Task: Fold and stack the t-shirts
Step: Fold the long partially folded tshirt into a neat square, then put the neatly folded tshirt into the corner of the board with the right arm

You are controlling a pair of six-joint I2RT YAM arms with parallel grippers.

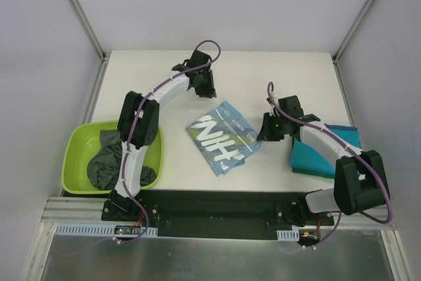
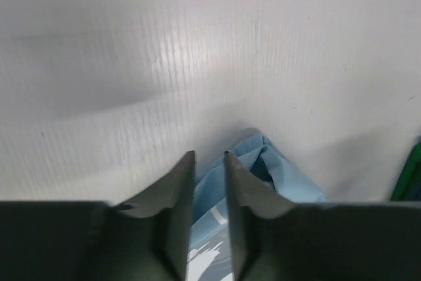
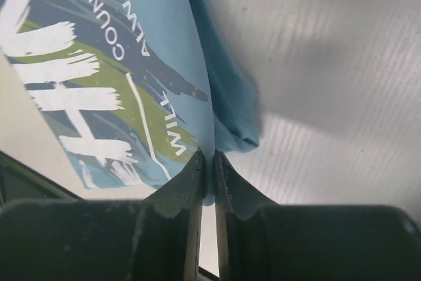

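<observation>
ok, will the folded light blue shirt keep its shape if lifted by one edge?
Probably not: the light blue t-shirt is thin cloth in loose layers, visible at the edge by the right gripper, so it would likely droop and unfold. It looks light. Pushed on the table, it may bunch rather than slide.

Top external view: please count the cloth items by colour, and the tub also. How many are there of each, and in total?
Light blue t-shirt: 1
Teal t-shirt: 1
Green cloth under the teal t-shirt: 1
Dark grey cloth heap: 1 (the number of shirts in it cannot be told)
Lime-green tub: 1
Total: 5, counting the heap as one
</observation>
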